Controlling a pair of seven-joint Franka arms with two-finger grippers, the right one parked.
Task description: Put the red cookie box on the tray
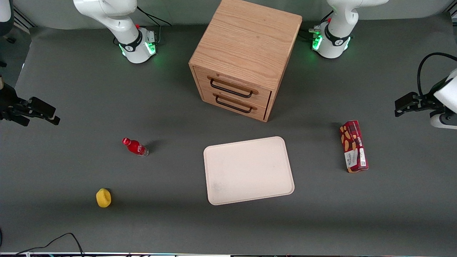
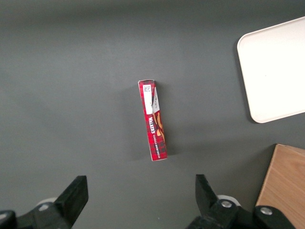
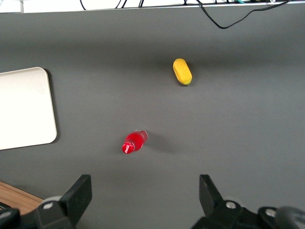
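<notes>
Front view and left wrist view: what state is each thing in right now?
red cookie box: lying flat on the table, untouched, off the tray.
tray: flat, nothing on it.
gripper: open, holding nothing, above the table near the box.
drawers: both shut.
red bottle: lying on its side.

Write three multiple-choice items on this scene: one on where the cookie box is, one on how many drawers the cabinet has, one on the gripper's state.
1. The cookie box lies
A. on the tray
B. on the table, apart from the tray
C. on the cabinet

2. The cabinet shows how many drawers?
A. one
B. two
C. four

3. The gripper is
A. open, holding nothing
B. shut on the box
C. shut on the bottle

Key: 1 B, bare table shows between box and tray. 2 B, two handles, one above the other. 3 A, its fingers stand wide apart above the box.
</notes>
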